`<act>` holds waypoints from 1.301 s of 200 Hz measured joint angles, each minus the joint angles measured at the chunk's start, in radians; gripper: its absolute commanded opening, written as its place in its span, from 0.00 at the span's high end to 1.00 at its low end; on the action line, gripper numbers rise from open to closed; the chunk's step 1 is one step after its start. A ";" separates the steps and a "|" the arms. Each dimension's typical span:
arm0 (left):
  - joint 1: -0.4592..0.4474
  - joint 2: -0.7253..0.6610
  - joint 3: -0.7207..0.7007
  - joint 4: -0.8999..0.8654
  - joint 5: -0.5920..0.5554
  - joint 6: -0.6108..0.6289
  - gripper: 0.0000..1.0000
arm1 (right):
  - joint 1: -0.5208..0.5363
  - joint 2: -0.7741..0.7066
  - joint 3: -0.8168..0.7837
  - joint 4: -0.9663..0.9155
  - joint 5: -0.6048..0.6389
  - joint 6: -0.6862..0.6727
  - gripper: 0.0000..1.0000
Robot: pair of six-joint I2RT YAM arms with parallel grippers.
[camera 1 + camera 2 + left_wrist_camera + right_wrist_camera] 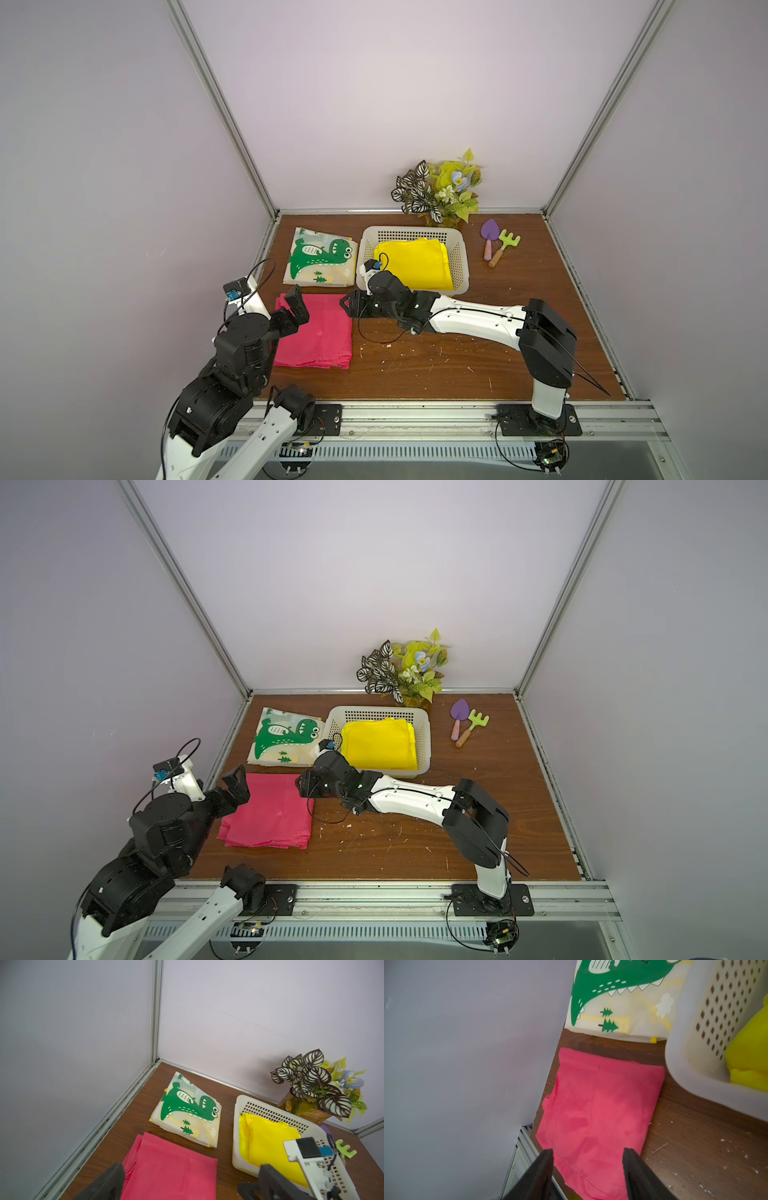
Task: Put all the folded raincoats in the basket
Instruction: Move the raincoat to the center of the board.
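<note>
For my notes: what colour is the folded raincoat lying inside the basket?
The raincoat in the basket is plain yellow, clearest in a top view.

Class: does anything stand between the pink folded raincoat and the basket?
Only bare table lies between the pink raincoat and the basket, though the right gripper hovers by that gap. Inside it, a yellow folded raincoat already covers most of the floor.

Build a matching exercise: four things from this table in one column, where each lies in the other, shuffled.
Things
1. yellow folded raincoat
2. dinosaur-print folded raincoat
3. pink folded garment
4. purple toy trowel

Places
A. beside the green toy rake
B. inside the basket
C. on the table, in front of the dinosaur print
D. level with the basket, on its left

Pairs: 1-B, 2-D, 3-C, 4-A.
</note>
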 measured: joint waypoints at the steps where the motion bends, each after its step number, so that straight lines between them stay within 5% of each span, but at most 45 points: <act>1: 0.000 -0.002 0.000 -0.001 0.000 0.000 0.00 | 0.001 0.000 0.000 -0.001 0.000 0.000 0.40; 60: 0.000 -0.094 -0.014 -0.023 -0.013 -0.029 0.01 | 0.035 0.089 0.095 -0.060 -0.023 0.000 0.40; 193: -0.073 -0.236 -0.095 -0.041 -0.140 -0.138 0.01 | 0.074 0.132 0.047 -0.135 -0.056 0.053 0.38; 260: -0.078 0.015 -0.003 -0.038 -0.121 -0.130 0.01 | 0.069 0.230 0.108 -0.184 -0.079 0.050 0.36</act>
